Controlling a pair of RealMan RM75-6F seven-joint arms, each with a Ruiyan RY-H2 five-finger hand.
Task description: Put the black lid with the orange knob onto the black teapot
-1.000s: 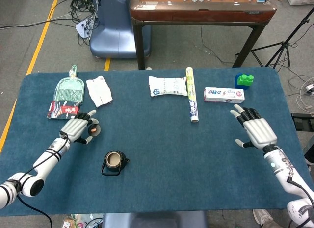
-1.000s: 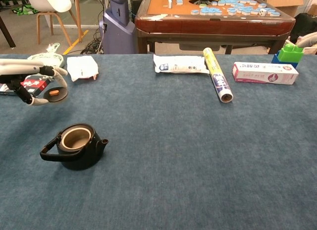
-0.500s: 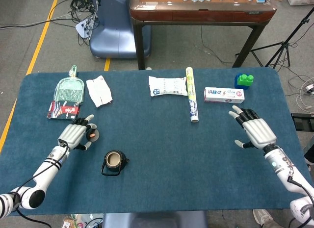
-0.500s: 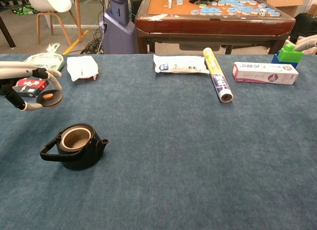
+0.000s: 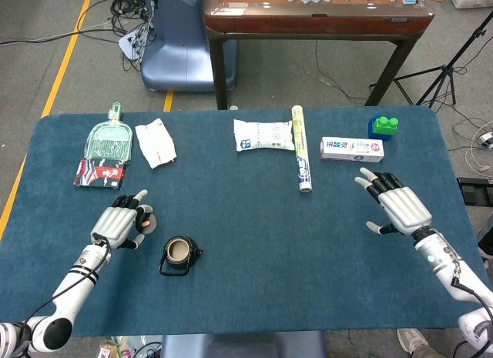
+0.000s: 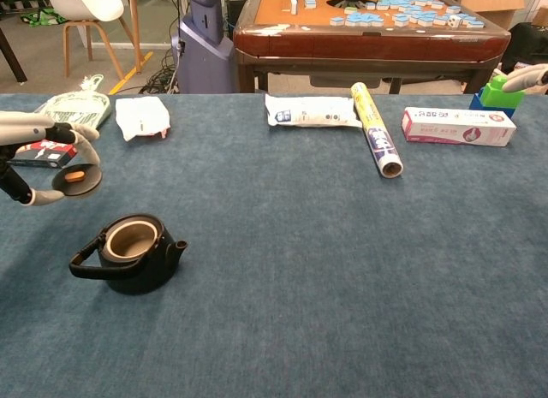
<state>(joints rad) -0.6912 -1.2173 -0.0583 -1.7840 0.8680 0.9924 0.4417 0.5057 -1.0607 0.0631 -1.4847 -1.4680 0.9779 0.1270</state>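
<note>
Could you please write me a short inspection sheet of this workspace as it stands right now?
Surface: blue cloth-covered table, no spills seen.
Job's things: black teapot upright and open, no lid on it; black lid with orange knob held up off the cloth, left of and beyond the teapot.
Clutter: green dustpan, red packet, white wrapper, white pouch, film roll, toothpaste box, toy bricks.
Hands: left hand holds the lid; right hand open, fingers spread.
Cables: bundles on the floor behind the table.
Surroundings: mahjong table with blue tiles.
</note>
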